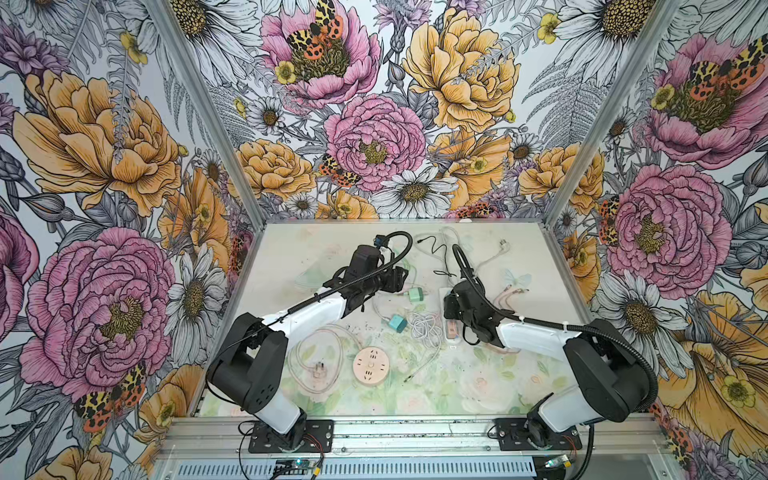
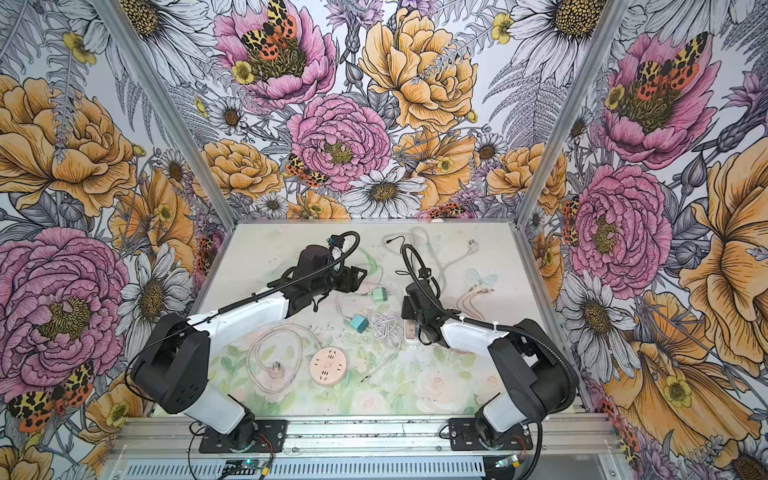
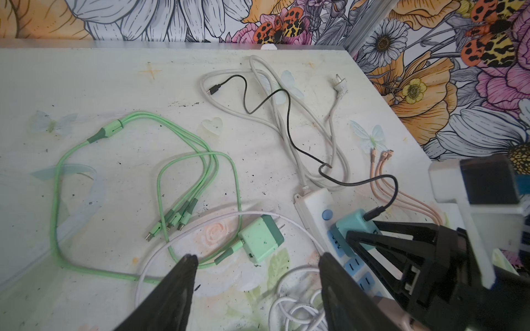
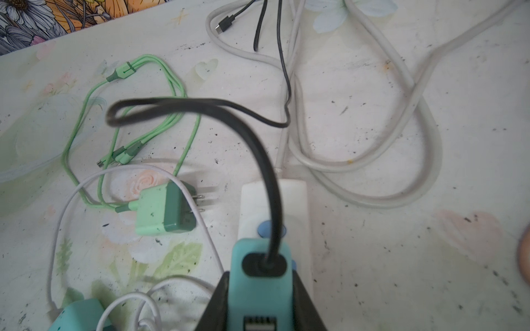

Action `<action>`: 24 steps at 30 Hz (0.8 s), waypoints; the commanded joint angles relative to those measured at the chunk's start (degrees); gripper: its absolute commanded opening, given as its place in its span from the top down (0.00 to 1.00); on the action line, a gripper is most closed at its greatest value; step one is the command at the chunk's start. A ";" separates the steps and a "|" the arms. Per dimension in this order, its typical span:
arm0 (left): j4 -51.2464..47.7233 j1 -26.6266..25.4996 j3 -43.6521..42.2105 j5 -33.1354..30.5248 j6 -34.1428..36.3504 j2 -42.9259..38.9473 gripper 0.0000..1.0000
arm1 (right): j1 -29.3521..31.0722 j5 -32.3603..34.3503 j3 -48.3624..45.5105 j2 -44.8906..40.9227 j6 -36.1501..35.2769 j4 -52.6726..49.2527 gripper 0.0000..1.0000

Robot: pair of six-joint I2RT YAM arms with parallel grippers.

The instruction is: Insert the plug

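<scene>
Now, my right gripper (image 4: 259,289) is closed on the teal plug (image 4: 258,252), one finger pressed against each of its sides; a black cable (image 4: 269,186) is stuck into the plug's free end, arches up and trails off toward the back of the table (image 4: 401,258); the plug sits on the white power strip (image 4: 295,206), just beside the strip's blue button (image 4: 262,229), though I cannot tell whether its pins are fully in; my left gripper (image 3: 257,256) hangs partly open with nothing between its fingers, over the table and apart from the strip; below it a green charger (image 3: 258,238) lies on its side, pins bare and pointing toward the strip, with its green cable (image 3: 113,126) looped out beside it; farther out, in both top views, a second teal charger (image 1: 397,323) (image 2: 359,323) lies between my two arms, next to a tangle of white cable (image 1: 424,328); a round pink socket (image 1: 371,363) rests nearer the front edge; the strip's thick grey cord (image 4: 384,203) snakes toward the back wall and ends in a loose wall plug (image 3: 341,86).
</scene>
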 commanded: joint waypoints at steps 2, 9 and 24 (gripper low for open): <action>-1.69 -0.48 1.93 -0.91 -0.94 0.73 0.30 | -0.03 -4.34 -3.84 6.04 -1.56 -16.36 1.00; -3.09 -0.08 2.32 1.50 -1.34 1.30 0.30 | 0.38 -1.38 -3.00 8.43 1.51 -18.51 1.00; 0.38 0.33 1.53 13.03 -5.99 6.47 0.45 | 2.40 1.70 -0.78 10.10 5.82 -23.84 1.00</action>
